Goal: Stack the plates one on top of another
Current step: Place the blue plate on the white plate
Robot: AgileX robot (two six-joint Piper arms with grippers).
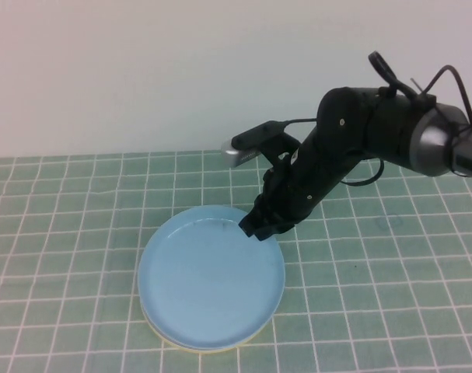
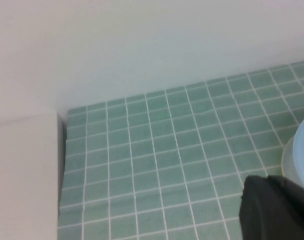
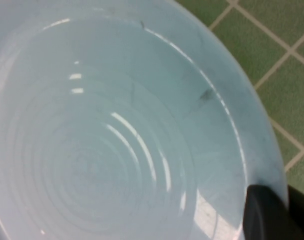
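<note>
R arm comes in from the right edge of the high view, elbow raised, forearm angled down and toward the robot's left; wrist pitched down over the far-right rim of the stack. Right tool (image 1: 260,225) sits at the light blue plate (image 1: 211,278), tip at its rim. The fingers are closed on the rim. R wrist view: two dark fingertips (image 3: 272,212) in a corner, with the plate's rim between them.

Left tool (image 2: 274,207): only a dark bit of it in the L wrist view, high over the green tiled desk (image 2: 167,160), near a corner where the wall meets a pale panel. Open or closed: can't tell. L arm not in high view.

No brands, labels or legible writing anywhere. Faint dark specks on the blue plate's surface, no text.

Blue plate is topmost, on the desk near centre-front. A thin yellow plate (image 1: 190,347) edge peeks out beneath it at the near side. Blue is tilted, its far side held up by the right tool.
</note>
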